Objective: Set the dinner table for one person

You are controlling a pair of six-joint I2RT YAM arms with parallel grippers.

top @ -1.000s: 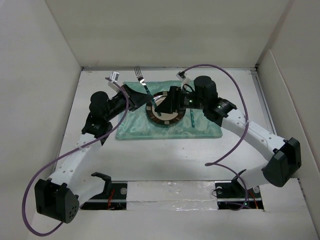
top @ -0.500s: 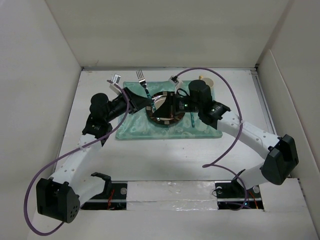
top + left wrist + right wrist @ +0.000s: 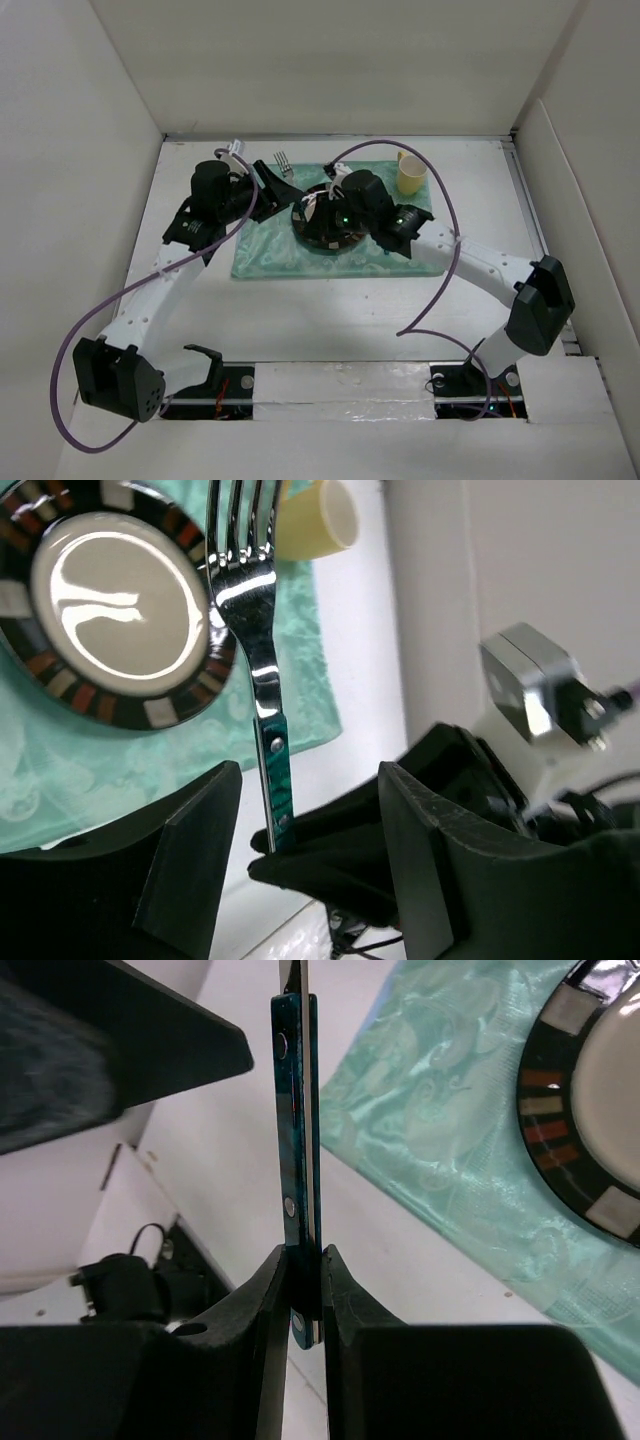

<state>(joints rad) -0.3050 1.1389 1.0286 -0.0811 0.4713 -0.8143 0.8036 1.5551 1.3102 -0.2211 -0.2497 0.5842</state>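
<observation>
A fork (image 3: 272, 770) with a teal handle and steel tines stands in the air over the left part of the mint-green placemat (image 3: 290, 258). My right gripper (image 3: 305, 1272) is shut on the lower end of the fork's handle (image 3: 298, 1110). My left gripper (image 3: 308, 780) is open, its fingers (image 3: 195, 855) standing wide on both sides of the handle without touching it. From above, the fork's tines (image 3: 283, 161) show beside the left gripper (image 3: 268, 182). A round plate (image 3: 110, 600) with a dark patterned rim lies on the placemat, which lies on the white dinner table (image 3: 330, 310).
A pale yellow cup (image 3: 411, 174) stands at the placemat's back right corner. White walls close in the table at the left, back and right. The right arm (image 3: 470, 262) reaches across the placemat's right side, and a purple cable (image 3: 440, 300) loops from it.
The left gripper has opened and let go of the fork. The right gripper has shut on its handle. Both wrists have shifted lower, uncovering the yellow cup.
</observation>
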